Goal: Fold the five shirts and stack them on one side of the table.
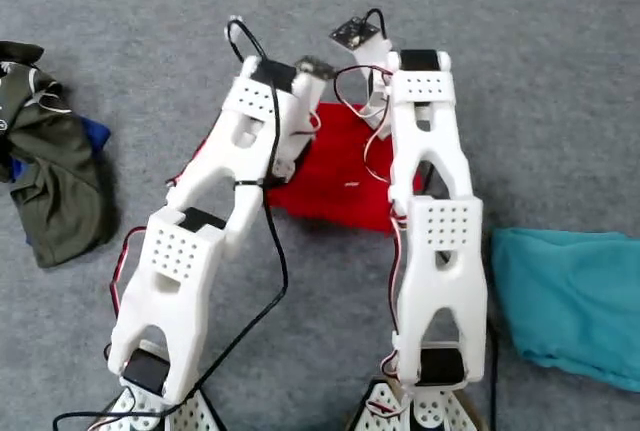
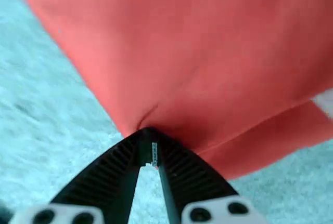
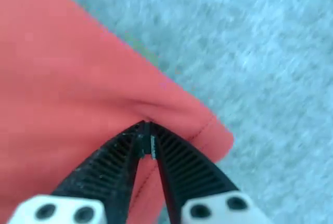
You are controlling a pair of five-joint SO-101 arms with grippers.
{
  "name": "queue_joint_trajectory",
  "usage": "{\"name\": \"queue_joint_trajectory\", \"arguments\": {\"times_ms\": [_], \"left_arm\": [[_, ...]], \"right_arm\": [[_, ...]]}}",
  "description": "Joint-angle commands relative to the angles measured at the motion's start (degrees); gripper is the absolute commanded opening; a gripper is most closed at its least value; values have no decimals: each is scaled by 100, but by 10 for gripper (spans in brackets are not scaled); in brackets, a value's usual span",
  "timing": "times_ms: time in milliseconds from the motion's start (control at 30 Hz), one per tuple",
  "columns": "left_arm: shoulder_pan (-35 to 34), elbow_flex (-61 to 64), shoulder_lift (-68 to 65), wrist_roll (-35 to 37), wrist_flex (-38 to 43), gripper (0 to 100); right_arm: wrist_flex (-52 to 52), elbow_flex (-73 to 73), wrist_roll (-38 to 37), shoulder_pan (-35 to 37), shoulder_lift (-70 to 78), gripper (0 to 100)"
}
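A red shirt (image 1: 335,176) lies on the grey table between the two arms, partly hidden under them. My left gripper (image 2: 148,140) is shut, its black fingertips pinching a fold at the edge of the red shirt (image 2: 208,57). My right gripper (image 3: 145,136) is also shut, pinching the red shirt (image 3: 62,89) near a stitched corner. In the high view the left arm (image 1: 250,141) and right arm (image 1: 425,151) both stretch over the cloth toward the table's far side. A teal shirt (image 1: 565,296) lies folded at the right edge.
A heap of dark olive and blue shirts (image 1: 45,171) lies crumpled at the left edge. Black and red cables (image 1: 275,261) trail from the arms over the grey table (image 1: 540,101). Open carpet-like surface stretches at the far right and far left.
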State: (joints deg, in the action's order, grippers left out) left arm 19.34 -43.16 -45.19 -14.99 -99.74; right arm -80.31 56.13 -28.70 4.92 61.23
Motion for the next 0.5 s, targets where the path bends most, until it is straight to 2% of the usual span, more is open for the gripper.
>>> {"name": "queue_joint_trajectory", "arguments": {"times_ms": [0, 167, 333, 467], "left_arm": [[18, 229, -127, 44, 193, 19], [-273, 44, -541, 44, 176, 19], [-404, -651, -453, 44, -88, 19], [-545, -1257, -242, 62, -88, 19]], "right_arm": [[-149, 1305, -18, -4, 514, 6], [-554, 2440, -18, 4, 1130, 9], [-774, 2826, -9, 4, 1305, 9], [-1468, 3503, -9, 4, 1121, 9]]}}
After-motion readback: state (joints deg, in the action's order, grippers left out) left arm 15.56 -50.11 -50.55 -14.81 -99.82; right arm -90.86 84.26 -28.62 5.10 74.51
